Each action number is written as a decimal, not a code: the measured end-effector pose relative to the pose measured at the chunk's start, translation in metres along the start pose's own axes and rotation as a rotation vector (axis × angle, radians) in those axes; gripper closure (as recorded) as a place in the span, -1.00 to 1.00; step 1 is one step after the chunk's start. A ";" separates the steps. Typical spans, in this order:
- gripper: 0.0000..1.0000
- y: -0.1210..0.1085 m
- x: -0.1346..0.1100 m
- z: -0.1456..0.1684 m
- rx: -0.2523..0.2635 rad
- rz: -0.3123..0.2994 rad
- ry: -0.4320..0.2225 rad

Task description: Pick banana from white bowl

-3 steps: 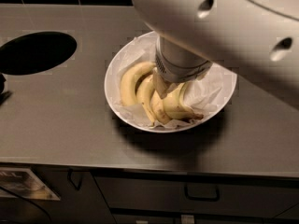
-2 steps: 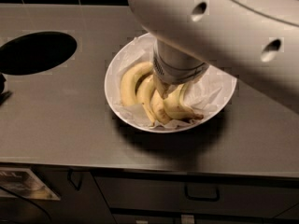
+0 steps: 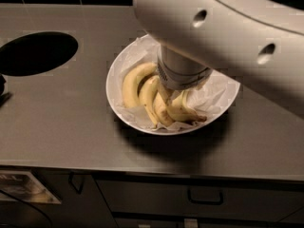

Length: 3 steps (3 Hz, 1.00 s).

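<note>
The white bowl sits on the grey countertop, lined with white paper. A bunch of yellow bananas lies in its left and middle part. My gripper reaches down at a slant from the big white arm into the bowl, at the right side of the bunch and against the bananas. The wrist cylinder hides most of the gripper and the middle of the bowl.
A dark round hole is cut in the countertop at the far left. A dark object pokes in at the left edge. The counter's front edge runs below the bowl, with cabinet drawers underneath.
The white arm link has shifted slightly left and lower in the picture. The wrist stays over the bananas and the bowl has not moved.
</note>
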<state>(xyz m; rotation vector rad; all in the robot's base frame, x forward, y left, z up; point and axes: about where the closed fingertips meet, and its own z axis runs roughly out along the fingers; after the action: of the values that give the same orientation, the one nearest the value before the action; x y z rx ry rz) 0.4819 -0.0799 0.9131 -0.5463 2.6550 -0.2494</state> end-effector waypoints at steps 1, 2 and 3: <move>-0.04 0.005 0.003 0.007 -0.017 -0.007 0.021; -0.06 0.009 0.006 0.011 -0.026 -0.013 0.039; -0.06 0.011 0.007 0.013 -0.031 -0.015 0.047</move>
<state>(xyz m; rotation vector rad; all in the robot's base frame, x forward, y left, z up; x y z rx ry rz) 0.4777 -0.0742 0.8963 -0.5779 2.7050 -0.2286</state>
